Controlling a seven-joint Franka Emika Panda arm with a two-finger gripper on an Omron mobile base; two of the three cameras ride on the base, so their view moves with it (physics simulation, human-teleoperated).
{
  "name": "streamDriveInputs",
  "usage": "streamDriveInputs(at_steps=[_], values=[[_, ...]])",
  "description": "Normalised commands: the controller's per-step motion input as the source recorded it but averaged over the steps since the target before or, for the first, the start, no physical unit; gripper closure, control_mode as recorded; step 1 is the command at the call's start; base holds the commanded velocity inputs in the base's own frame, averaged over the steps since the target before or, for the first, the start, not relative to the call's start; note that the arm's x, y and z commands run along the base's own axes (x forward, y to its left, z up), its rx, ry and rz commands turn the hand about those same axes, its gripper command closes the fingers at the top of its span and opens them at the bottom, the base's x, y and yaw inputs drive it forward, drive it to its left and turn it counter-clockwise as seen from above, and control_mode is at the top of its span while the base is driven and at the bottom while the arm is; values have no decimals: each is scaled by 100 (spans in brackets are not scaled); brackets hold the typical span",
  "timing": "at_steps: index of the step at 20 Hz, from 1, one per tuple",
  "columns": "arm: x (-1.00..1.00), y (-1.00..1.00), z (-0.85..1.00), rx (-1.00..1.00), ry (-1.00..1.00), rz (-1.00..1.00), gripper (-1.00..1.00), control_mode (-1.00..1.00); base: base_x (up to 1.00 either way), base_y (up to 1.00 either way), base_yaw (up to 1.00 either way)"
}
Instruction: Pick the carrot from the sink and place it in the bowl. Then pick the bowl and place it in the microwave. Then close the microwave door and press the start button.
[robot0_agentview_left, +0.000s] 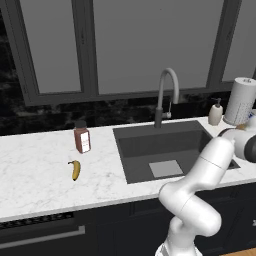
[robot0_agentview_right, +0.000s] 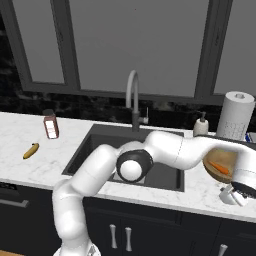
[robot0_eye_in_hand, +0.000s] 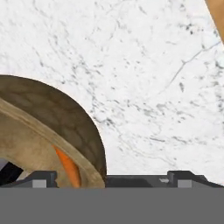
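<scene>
Gripper (robot0_agentview_right: 239, 192) open beside bowl (robot0_agentview_right: 216, 161) holding carrot (robot0_agentview_right: 219, 167).

Banana (robot0_agentview_left: 75, 170) and brown bottle (robot0_agentview_left: 82, 139) lie on the white marble surface (robot0_agentview_left: 40, 175), left. Soap dispenser (robot0_agentview_left: 215, 112) and paper towel roll (robot0_agentview_left: 240, 101) stand far right.

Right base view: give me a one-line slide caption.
Carrot lies in the wooden bowl right of the sink; open hand beside the bowl.

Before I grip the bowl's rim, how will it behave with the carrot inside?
The bowl looks wooden, so probably rigid and fairly light. A one-sided rim grip may tilt it. The carrot lies loose against the inner wall and could slide or roll if it tips.
</scene>
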Motion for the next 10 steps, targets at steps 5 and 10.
streamDriveInputs(at_steps=[5, 10], values=[[32, 0, -24, 0, -23, 4, -100, -100, 0, 0, 0], [34, 0, -2, -3, -20, 0, -100, -100, 0, 0, 0]])
